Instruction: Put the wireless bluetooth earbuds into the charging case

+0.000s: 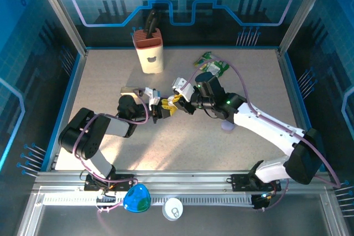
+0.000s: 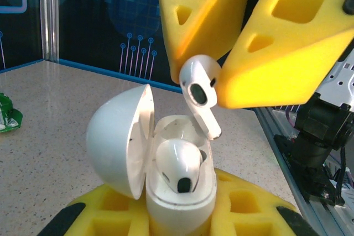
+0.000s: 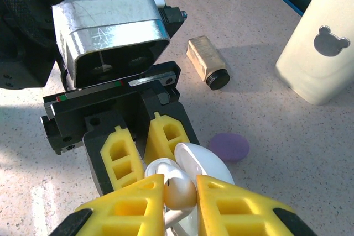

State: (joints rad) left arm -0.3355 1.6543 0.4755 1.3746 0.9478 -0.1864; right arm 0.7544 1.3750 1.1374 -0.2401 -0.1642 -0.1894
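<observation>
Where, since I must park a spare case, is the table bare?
Bare table lies near, between left arm and right arm, and far right past the green packet. The centre is crowded: the left gripper and right gripper meet there around the charging case.

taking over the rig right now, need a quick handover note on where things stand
left gripper: shut on the charging case, with the lid open.
right gripper: shut on the second earbud, stem pointing down, just above the case and not yet in.
done: the first earbud sits in the case.
left: lower the held earbud into the free slot, release it, then probably close the lid.
nearby: a purple pebble lies on the table.
</observation>
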